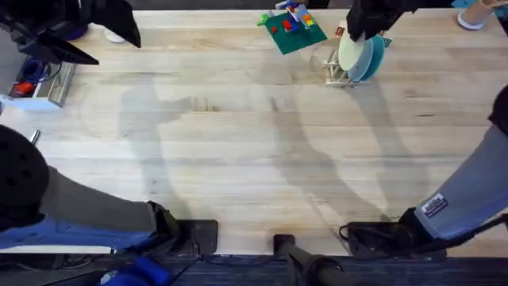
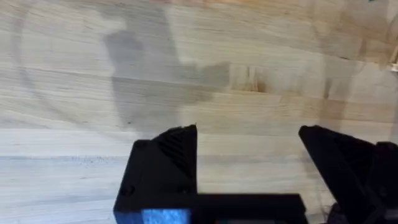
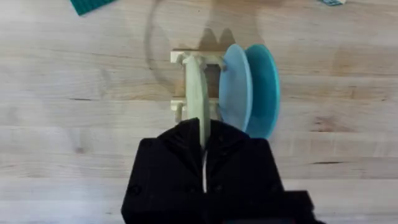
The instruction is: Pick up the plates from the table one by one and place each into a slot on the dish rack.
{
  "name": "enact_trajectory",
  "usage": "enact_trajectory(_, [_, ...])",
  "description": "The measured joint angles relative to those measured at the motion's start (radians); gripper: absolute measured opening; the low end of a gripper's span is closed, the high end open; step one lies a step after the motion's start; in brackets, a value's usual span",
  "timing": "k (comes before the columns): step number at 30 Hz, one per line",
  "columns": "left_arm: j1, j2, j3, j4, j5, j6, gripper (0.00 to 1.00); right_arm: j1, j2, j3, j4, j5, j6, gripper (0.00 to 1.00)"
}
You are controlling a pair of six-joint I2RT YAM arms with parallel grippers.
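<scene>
The dish rack stands at the table's far right. A light blue plate and a teal plate stand upright in it side by side. My right gripper is shut on the rim of a cream-white plate, held upright and edge-on over the rack's pegs beside the blue one. From overhead the cream plate sits just under the right gripper. My left gripper hangs open over bare wood, holding nothing.
A green baseplate with toy blocks lies just left of the rack. A box holding a dark blue coil and a red thing sits at the table's left edge. A cup is at the far right corner. The left arm looms dark at the upper left.
</scene>
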Motion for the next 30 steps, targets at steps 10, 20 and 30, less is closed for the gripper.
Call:
enact_trajectory(10, [0.0,0.0,0.0,0.0,0.0,0.0,0.995,0.0,0.053,0.0,0.001,0.0,0.0,0.032])
enact_trajectory(20, [0.0,0.0,0.0,0.0,0.0,0.0,0.995,0.0,0.1,0.0,0.003,-0.001,0.0,0.032])
enact_trajectory(30, [0.0,0.0,0.0,0.0,0.0,0.0,0.994,0.0,0.104,-0.001,0.004,0.0,0.0,0.196])
